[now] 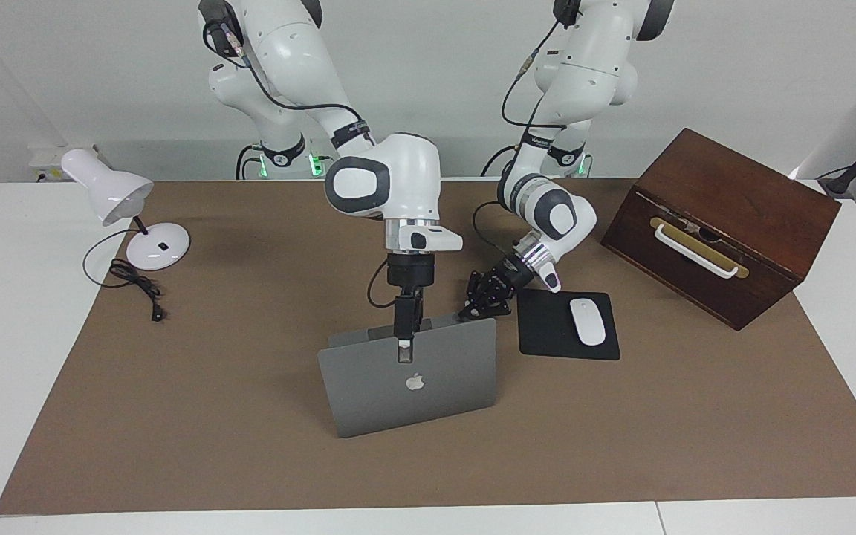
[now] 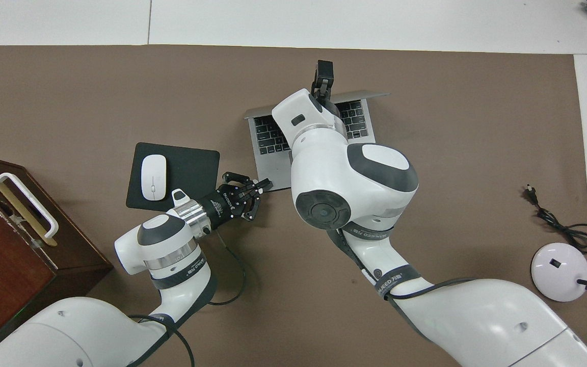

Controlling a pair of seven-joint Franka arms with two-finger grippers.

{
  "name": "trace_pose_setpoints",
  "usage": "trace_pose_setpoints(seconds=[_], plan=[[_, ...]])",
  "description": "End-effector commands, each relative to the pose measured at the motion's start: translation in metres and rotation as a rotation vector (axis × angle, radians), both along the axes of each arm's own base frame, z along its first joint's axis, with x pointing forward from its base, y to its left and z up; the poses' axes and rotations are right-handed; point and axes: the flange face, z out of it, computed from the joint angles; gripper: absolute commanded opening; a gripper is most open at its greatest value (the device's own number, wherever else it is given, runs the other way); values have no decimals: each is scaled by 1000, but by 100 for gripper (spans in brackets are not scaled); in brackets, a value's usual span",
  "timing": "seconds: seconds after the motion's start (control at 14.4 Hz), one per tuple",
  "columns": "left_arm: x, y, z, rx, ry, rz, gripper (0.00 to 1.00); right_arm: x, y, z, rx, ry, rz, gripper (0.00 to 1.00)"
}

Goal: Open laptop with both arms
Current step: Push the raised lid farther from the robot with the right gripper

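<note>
Laptop [image 1: 409,383]: placed on the brown mat [image 1: 250,416] near the middle of the table, with its lid raised to a steep angle; the apple logo on the lid is turned away from the robots, and the keyboard deck [image 2: 273,135] is seen from overhead.

Right gripper [image 1: 404,349]: held at the top edge of the laptop lid, at about the middle of that edge; its fingers are open astride the lid edge, one finger being seen against the lid's outer face.

Left gripper [image 2: 263,184]: set low at the deck corner of the laptop that is nearest the robots on the mouse pad's side; its fingertips are brought together, and the tip is seen at the deck edge, though contact cannot be made out.

Mouse pad [image 1: 547,327]: black, laid on the mat just beside the laptop, toward the left arm's end of the table.

Mouse [image 1: 587,321]: white, rested on the mouse pad.

Wooden box [image 1: 718,223]: dark brown with a white handle, set well apart from the laptop toward the left arm's end of the table.

Desk lamp [image 1: 127,212]: white, stood well apart from the laptop toward the right arm's end, with its black cord [image 1: 138,286] coiled on the mat.
</note>
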Motion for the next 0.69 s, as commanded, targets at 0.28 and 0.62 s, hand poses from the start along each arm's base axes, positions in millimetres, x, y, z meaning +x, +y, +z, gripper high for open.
trace_pose_setpoints(seconds=[0.28, 0.62], plan=[[0, 4, -36, 50, 27, 10, 0, 23, 3, 11, 1, 15, 41, 100], [0, 4, -36, 49, 28, 10, 0, 38, -3, 15, 11, 9, 36, 100]])
